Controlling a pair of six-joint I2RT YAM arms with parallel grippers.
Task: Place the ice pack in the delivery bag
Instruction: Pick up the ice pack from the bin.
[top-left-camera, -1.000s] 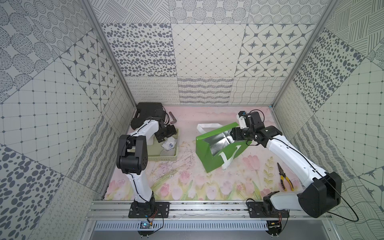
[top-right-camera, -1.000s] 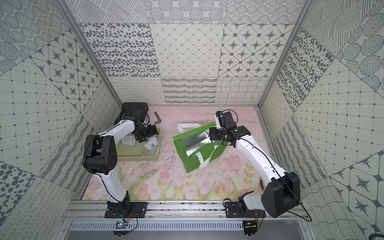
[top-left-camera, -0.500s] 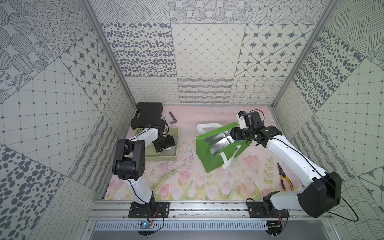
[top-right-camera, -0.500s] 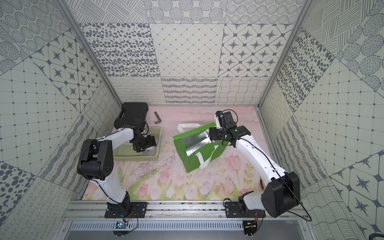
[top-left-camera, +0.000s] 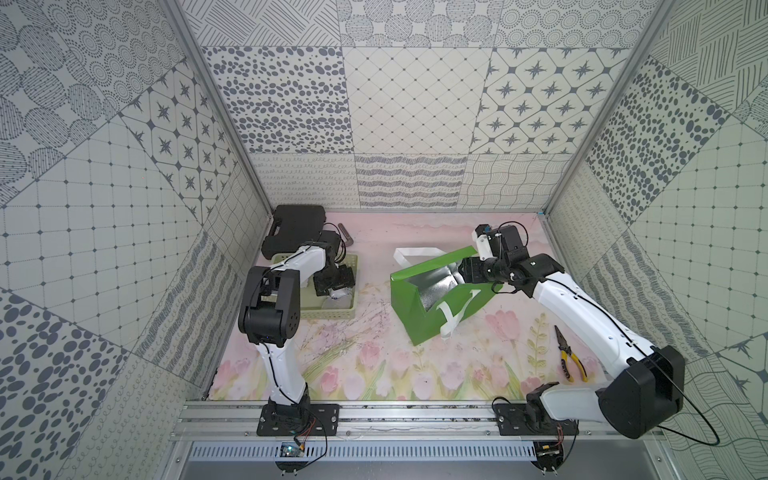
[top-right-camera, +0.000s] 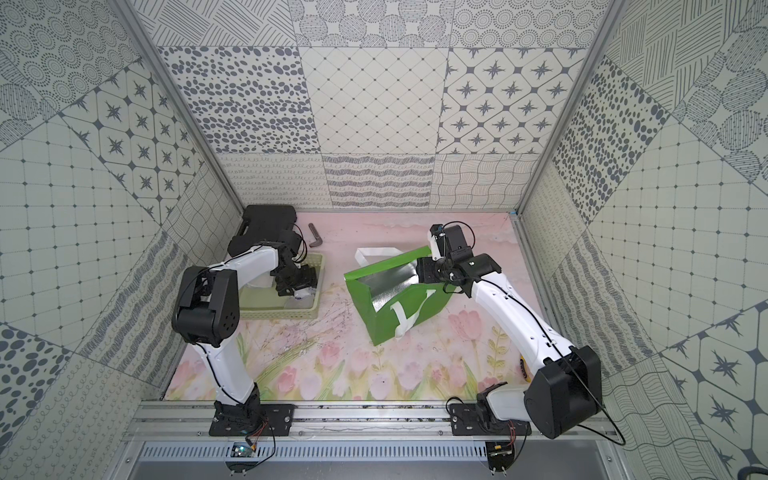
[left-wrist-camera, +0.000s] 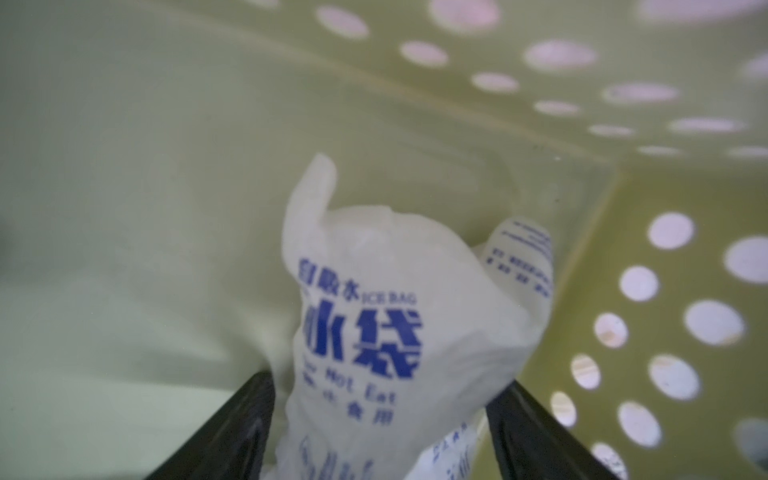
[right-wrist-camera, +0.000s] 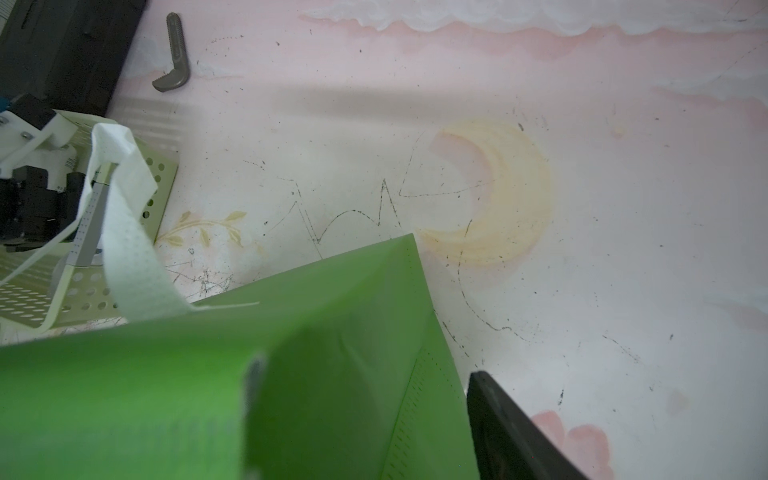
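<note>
Left tool (left-wrist-camera: 384, 378) lowered, apart astride "ICE BAG" ice pack (left-wrist-camera: 374, 291), right tool (top-left-camera: 462, 270) apart

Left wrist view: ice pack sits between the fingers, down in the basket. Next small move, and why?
Likely close the left gripper on the ice pack: its open fingers flank the pack, which lies in the basket, and the delivery bag stands open nearby.
</note>
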